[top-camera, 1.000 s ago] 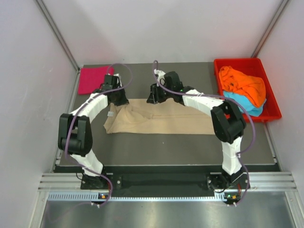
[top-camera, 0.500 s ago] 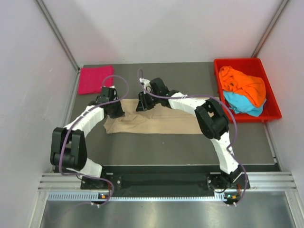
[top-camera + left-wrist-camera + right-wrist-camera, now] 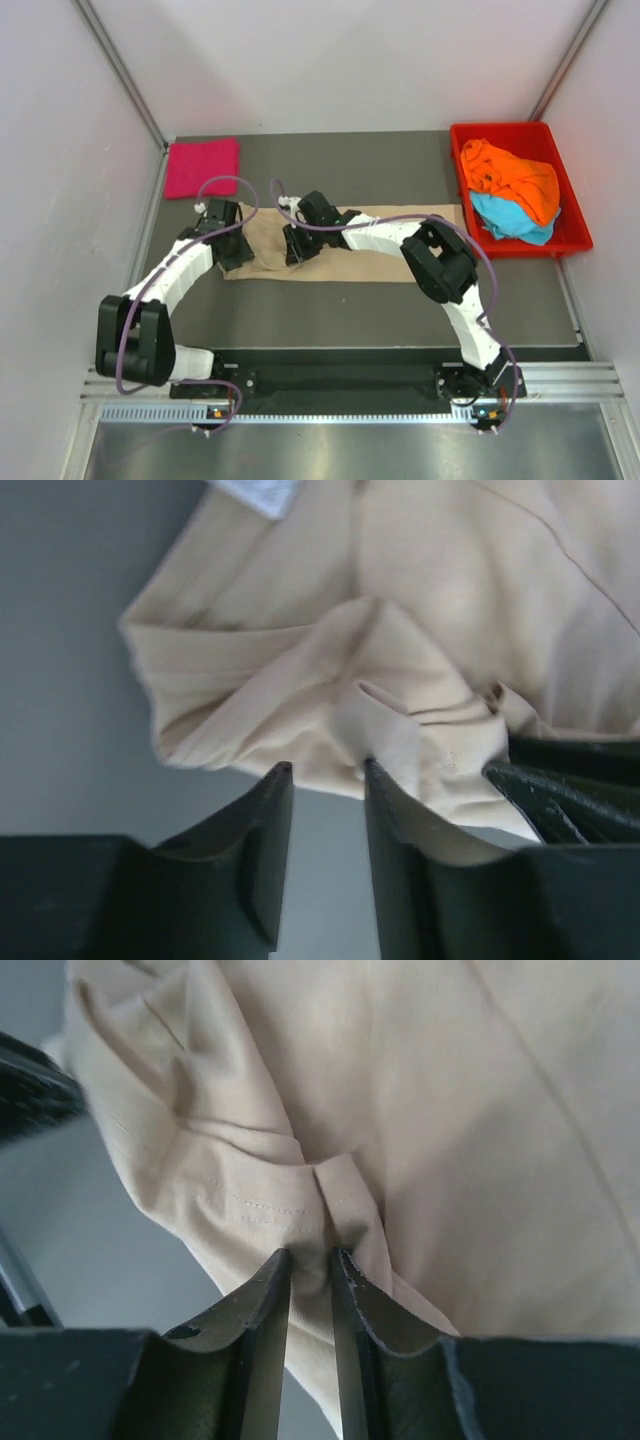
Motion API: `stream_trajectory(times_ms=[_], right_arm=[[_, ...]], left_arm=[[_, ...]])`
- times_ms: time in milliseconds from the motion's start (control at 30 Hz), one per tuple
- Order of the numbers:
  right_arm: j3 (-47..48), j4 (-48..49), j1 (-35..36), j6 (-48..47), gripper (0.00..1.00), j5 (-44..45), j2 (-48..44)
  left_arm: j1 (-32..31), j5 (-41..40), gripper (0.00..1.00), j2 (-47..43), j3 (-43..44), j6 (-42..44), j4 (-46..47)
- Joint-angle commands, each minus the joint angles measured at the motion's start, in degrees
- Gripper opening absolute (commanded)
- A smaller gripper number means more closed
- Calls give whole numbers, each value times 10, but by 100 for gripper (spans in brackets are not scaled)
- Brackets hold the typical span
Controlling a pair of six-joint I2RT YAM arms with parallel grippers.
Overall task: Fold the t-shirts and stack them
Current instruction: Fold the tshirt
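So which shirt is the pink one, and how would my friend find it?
Start at the dark table and go to its far left corner. The pink t-shirt lies there folded flat, alone, apart from the beige t-shirt spread mid-table.

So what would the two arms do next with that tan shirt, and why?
Probably lift both sets of fingers clear. The beige t-shirt already lies doubled into a long band, its edge brought toward the near side. The left fingers stand parted at the hem with no cloth visible between them; the right fingers stand narrow with a fold at their tips. After that, likely a crosswise fold.
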Motion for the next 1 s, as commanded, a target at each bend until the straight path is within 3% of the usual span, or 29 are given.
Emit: stream_trajectory(times_ms=[0,267,533,800,967], right_arm=[[-22,-17,17,-17,23,48,-59],[-55,15,21,-14,26,58,-97],[14,25,13,-38,32,21,-72],[171,-37,14,-61,37,-29,36],[187,-46,14,-50,37,-30,67]], left_arm=[[7,-92,41,-59,-6,-64,-30],[21,10,50,-116,-70,-50,118],[27,-55,46,-98,-50,-54,40],[42,21,37,-86,-87,-96,46],[44,29,31,-65,-110,-110,51]])
